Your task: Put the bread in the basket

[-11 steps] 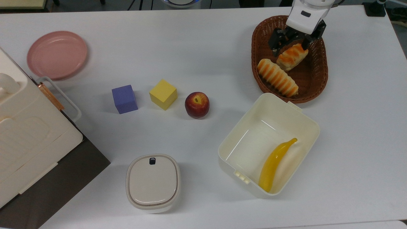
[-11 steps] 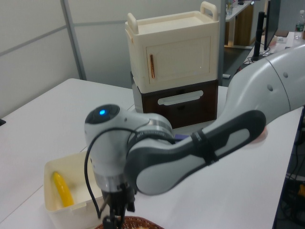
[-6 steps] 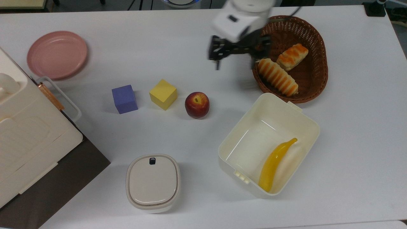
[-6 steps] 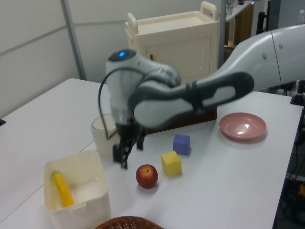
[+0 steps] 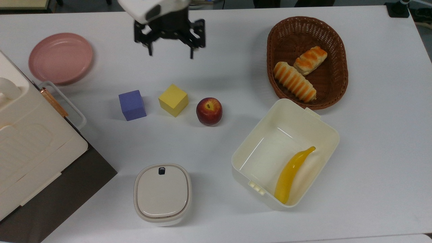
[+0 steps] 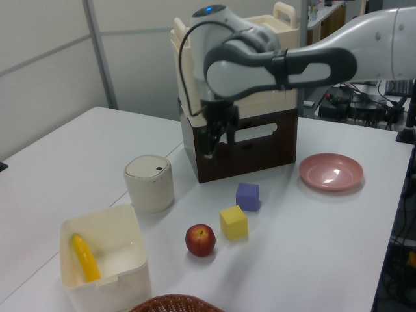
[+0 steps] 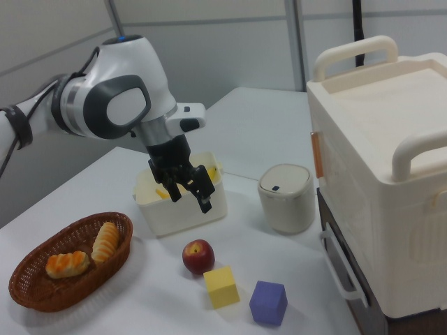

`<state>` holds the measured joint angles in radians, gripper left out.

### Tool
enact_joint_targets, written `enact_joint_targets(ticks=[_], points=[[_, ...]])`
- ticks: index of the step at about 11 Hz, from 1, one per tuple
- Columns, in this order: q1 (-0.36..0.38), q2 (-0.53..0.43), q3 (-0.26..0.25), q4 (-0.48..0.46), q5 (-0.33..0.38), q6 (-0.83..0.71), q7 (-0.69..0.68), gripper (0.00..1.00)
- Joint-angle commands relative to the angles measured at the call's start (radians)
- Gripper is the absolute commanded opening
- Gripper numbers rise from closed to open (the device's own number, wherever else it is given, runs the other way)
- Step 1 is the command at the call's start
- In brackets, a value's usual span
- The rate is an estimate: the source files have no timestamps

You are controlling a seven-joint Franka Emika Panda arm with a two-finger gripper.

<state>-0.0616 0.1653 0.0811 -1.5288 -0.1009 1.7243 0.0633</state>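
Observation:
The bread (image 5: 294,86), a long pale loaf with orange-brown stripes, lies inside the dark woven basket (image 5: 337,81) beside a shorter glazed bun (image 5: 310,60). In the right view the bread (image 7: 106,242) rests in the basket (image 7: 42,293) at the lower left. My gripper (image 5: 170,52) hangs open and empty above the bare table at the back, far to the top view's left of the basket. It also appears in the left view as the gripper (image 6: 218,140) before the cabinet, and in the right view as the gripper (image 7: 189,197) in front of the cream box.
An apple (image 5: 209,111), a yellow cube (image 5: 173,100) and a purple cube (image 5: 132,105) stand in a row mid-table. A cream box (image 5: 324,131) holds a banana (image 5: 292,173). A lidded pot (image 5: 162,193), a pink plate (image 5: 60,58) and a cabinet (image 5: 27,141) occupy the top view's left.
The gripper let go of the bun in the basket, rose and swung far to the top view's left. The bread and bun stay in the basket.

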Motion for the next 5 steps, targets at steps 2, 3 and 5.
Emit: enact_joint_targets(ticks=[2, 3, 5], points=[[0.009, -0.104, -0.087, -0.013, 0.056, -0.132, -0.037, 1.00], [0.009, -0.122, -0.098, -0.014, 0.087, -0.137, -0.037, 1.00], [0.008, -0.124, -0.100, -0.013, 0.098, -0.146, -0.040, 1.00]])
